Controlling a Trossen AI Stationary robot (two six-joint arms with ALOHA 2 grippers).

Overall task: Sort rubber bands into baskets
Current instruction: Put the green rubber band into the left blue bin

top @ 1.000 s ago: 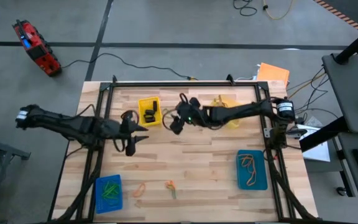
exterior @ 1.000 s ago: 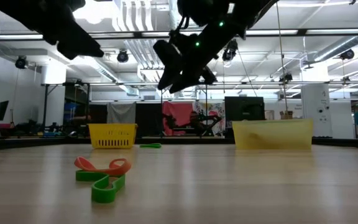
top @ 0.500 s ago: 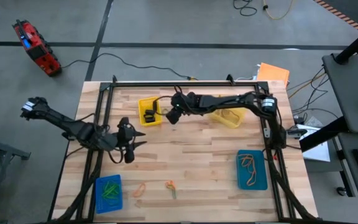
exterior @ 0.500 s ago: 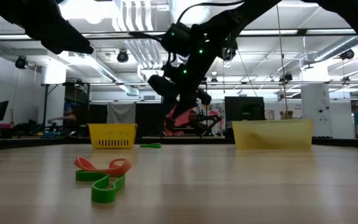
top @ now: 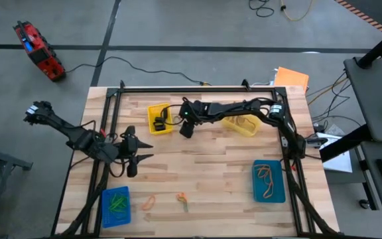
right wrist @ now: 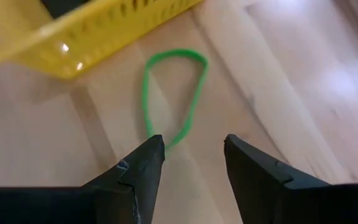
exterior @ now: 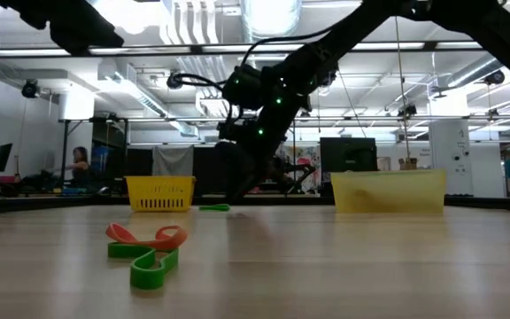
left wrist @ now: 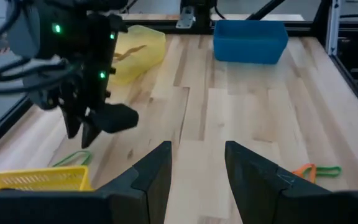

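Over the last second the right gripper [top: 186, 129] has dropped toward the wood next to the bright yellow basket [top: 159, 118]. In the right wrist view its fingers [right wrist: 138, 171] are parted, nothing between them yet, and a green rubber band [right wrist: 173, 93] lies flat on the bench just ahead of the tips, near the yellow basket's wall. The gap has been narrowing slightly during the descent. Judgement: this is the approach to a pick, grasp not yet made; this green band would belong with the other green bands in the blue basket [top: 116, 206] at the near left corner. The left gripper [top: 132, 159] has drawn back toward its own side and hangs above the bench, fingers [left wrist: 154, 174] apart and empty. Still loose near the front edge: an orange band [top: 148, 202] and an orange-and-green pair [top: 182, 198]. The teal basket [top: 268, 181] holds orange and tan bands.
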